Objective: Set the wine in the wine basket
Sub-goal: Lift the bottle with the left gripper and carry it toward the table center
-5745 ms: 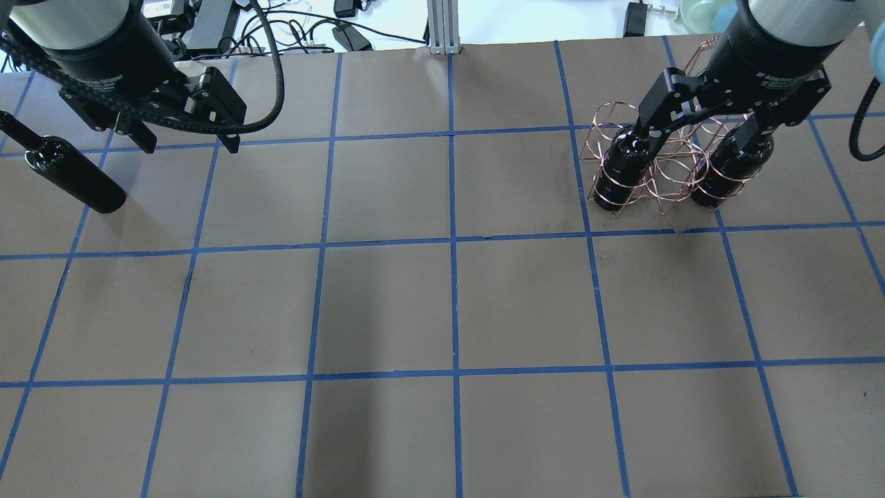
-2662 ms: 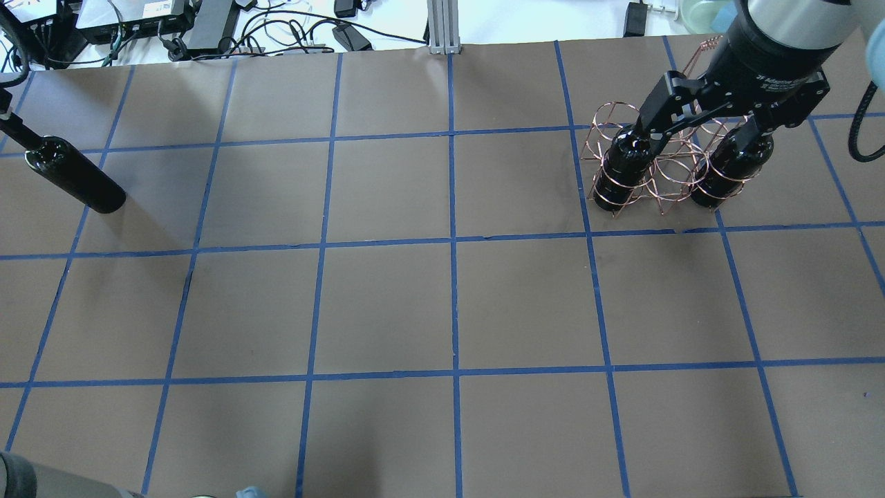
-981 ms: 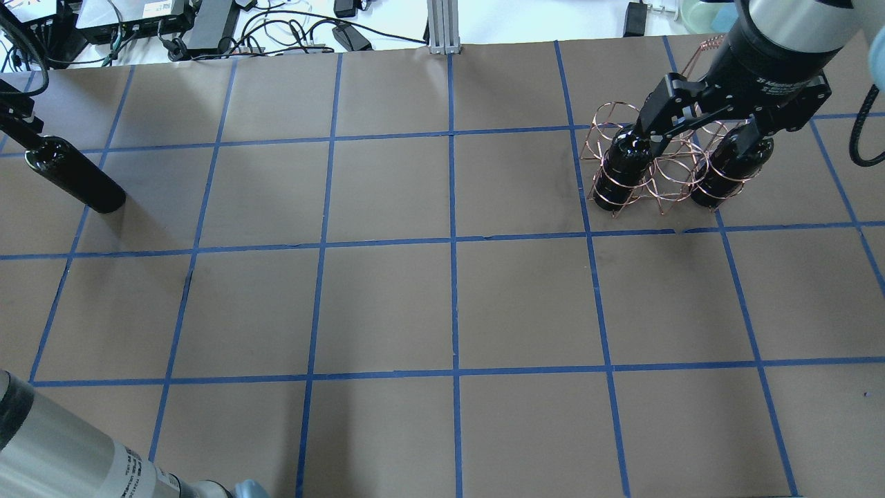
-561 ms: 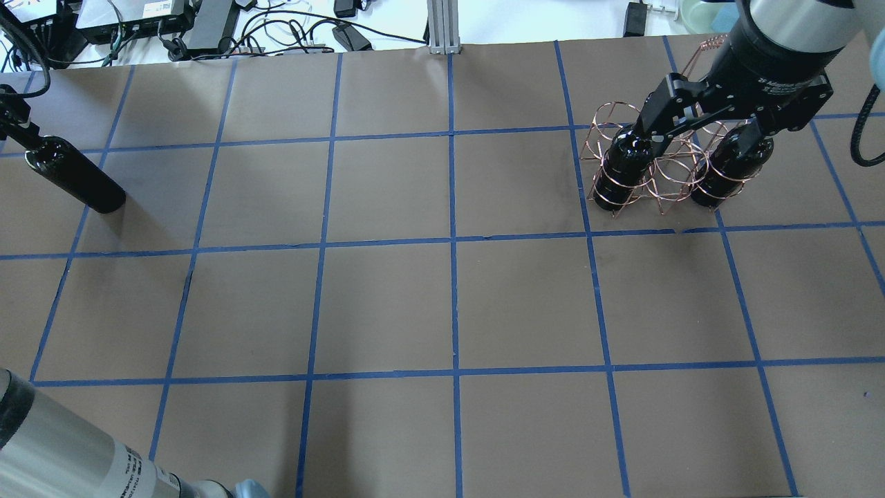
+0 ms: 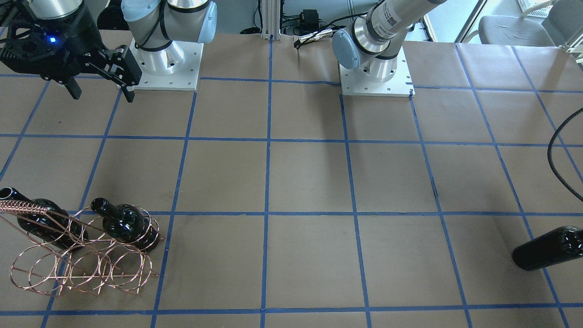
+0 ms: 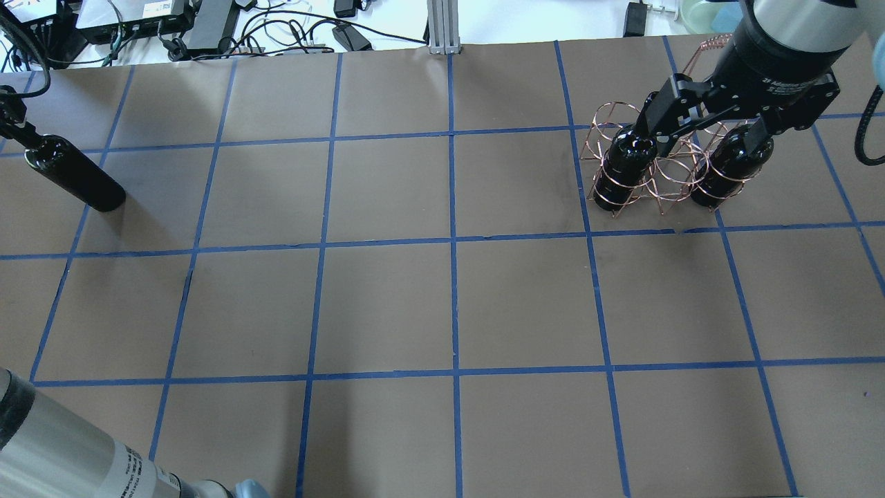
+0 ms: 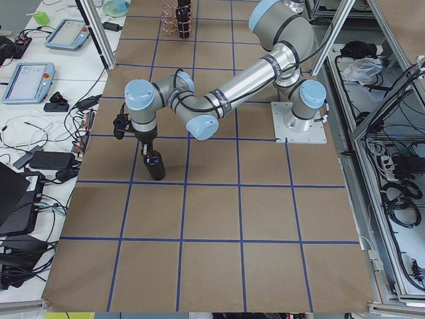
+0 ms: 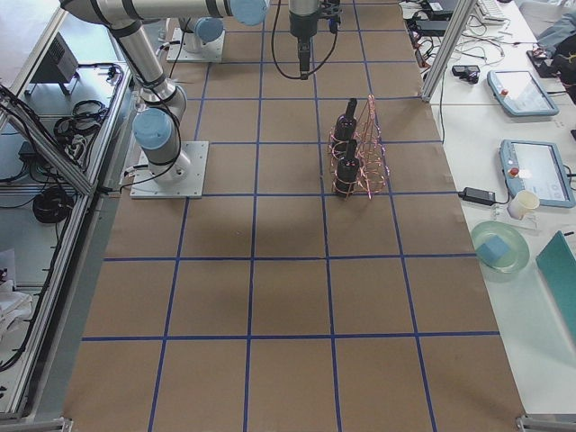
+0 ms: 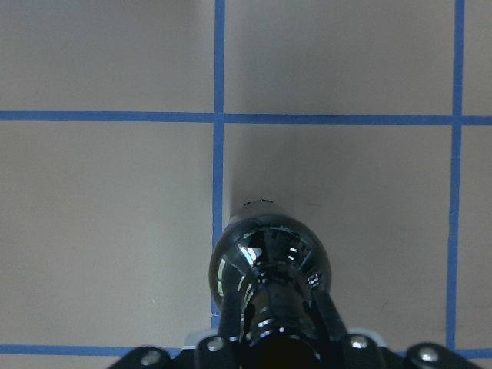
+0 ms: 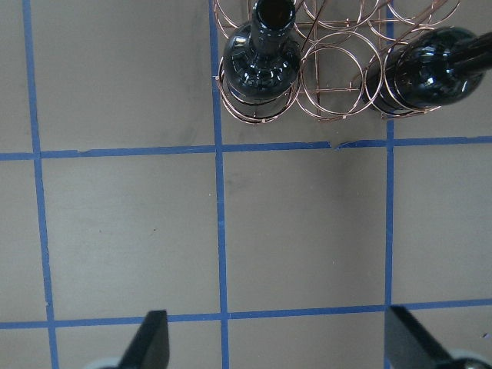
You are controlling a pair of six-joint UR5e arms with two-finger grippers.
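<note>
wine (image 9: 269, 257) neck pinched by left end effector (image 9: 277, 319), wrist and left cams; right end effector (image 10: 280, 338) spread.

Glossy, smooth near-black glass on the wine bottle (image 9: 269, 257), highlights gleaming. The wine basket (image 10: 338, 73) is thin, shiny coppery wire. The counter (image 6: 387, 304) wears matt brown paper with blue tape. Right pincer (image 10: 280, 338): matt black. Left arm (image 6: 55, 449): brushed silvery metal.

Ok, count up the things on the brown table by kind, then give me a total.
Glossy near-black glass wine bottles: 3
Copper thin-wire basket: 1
Total: 4
</note>
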